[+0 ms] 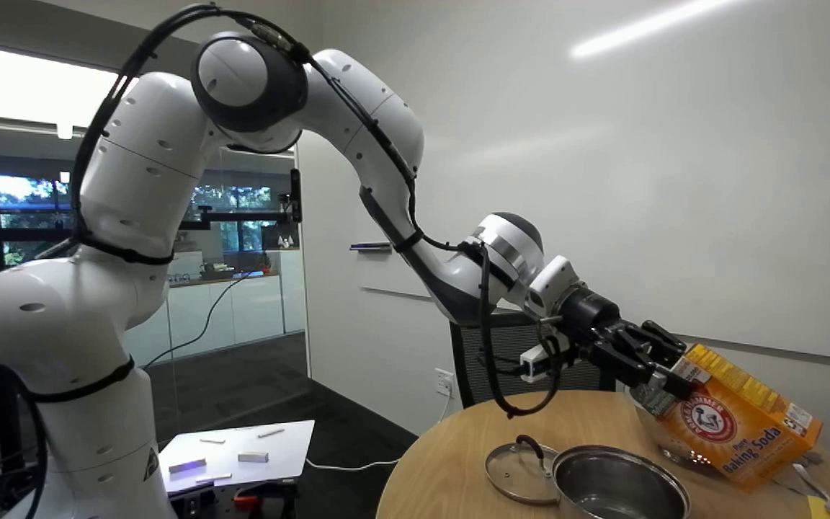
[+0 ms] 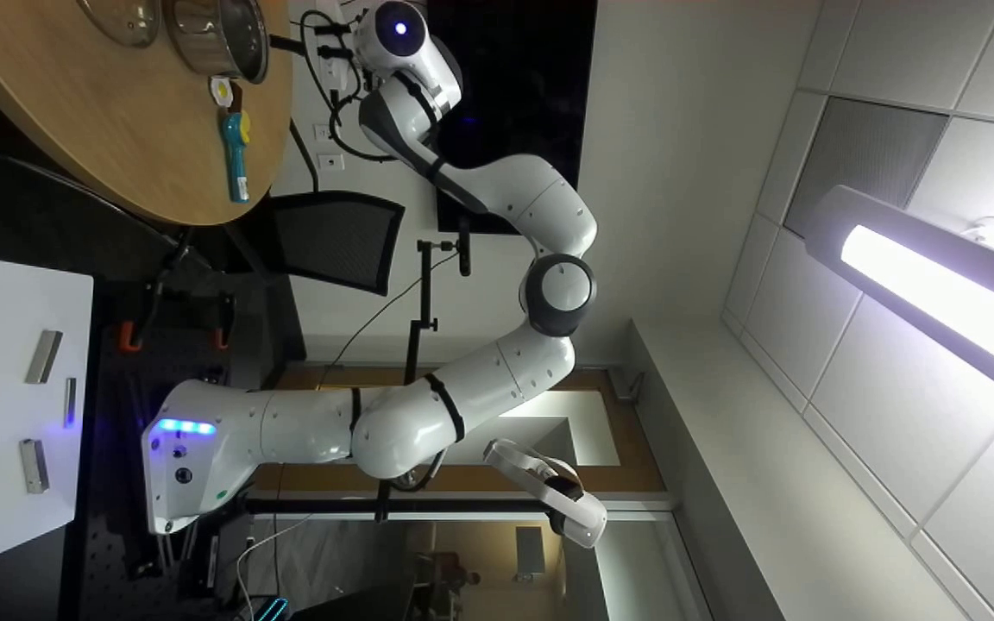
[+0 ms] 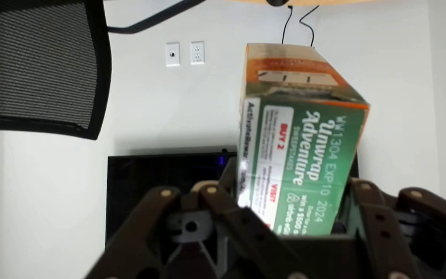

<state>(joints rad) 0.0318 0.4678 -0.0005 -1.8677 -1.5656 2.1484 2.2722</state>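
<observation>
- The gripper (image 1: 678,366) pinches the orange baking soda box (image 1: 746,425), held tilted past the pot (image 1: 620,479), across from the lid (image 1: 519,474);
- should the pinch loosen, the box could slip and strike the clear bowl (image 1: 662,437) near the pot;
- the rounded edge of the table (image 1: 451,454) curves beyond the lid; open room for moving lies above the pot.

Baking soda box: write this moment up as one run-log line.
held: baking soda box, tilted | tool: closed on its upper end | pot: uncovered, on table | lid: beside pot
</observation>
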